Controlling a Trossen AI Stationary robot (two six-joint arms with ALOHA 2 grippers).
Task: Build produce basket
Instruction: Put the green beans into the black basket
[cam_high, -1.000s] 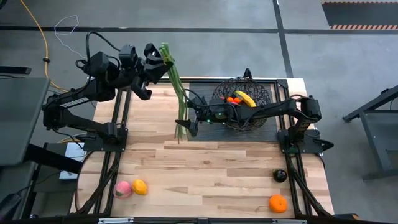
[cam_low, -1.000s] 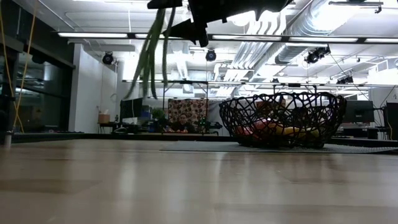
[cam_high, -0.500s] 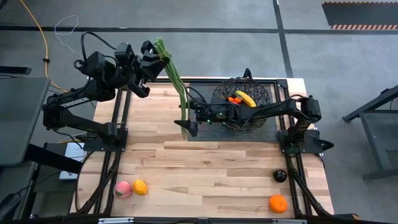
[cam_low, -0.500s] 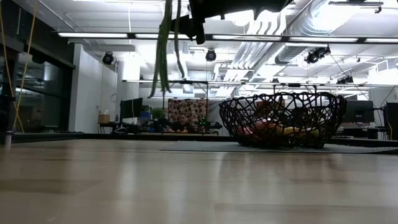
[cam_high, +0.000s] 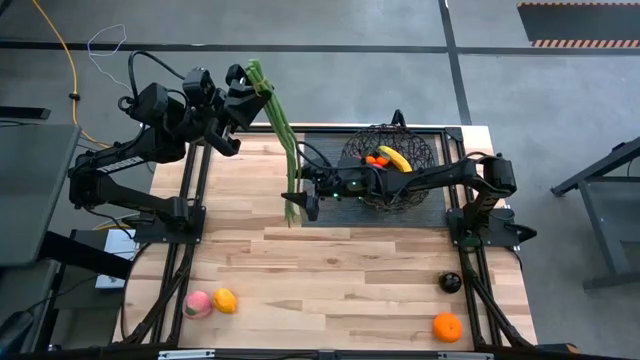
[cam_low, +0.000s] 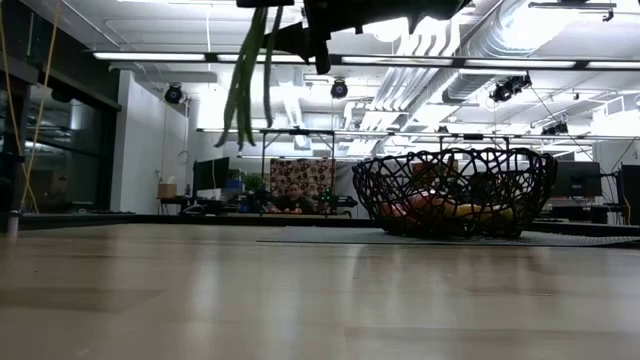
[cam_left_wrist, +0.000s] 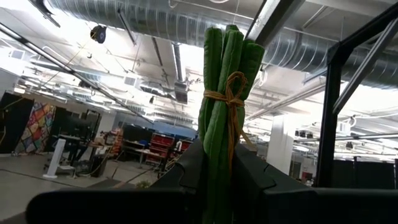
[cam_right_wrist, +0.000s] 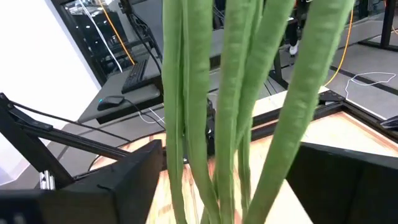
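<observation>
Right gripper (cam_high: 303, 205) now closing around green stalks (cam_high: 288, 150), apparently not yet clamped; left gripper (cam_high: 250, 92) still grasping tied end. Handover toward basket (cam_high: 390, 160) at 3 o'clock seems near.

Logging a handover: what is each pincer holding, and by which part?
Left pincer grips the green stalks at their tied end. Right pincer straddles the loose ends, not clamped.

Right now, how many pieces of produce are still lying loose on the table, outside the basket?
4: a pink peach and a yellow-orange fruit together at the near left, a dark plum and an orange at the near right. None looks hidden.
</observation>
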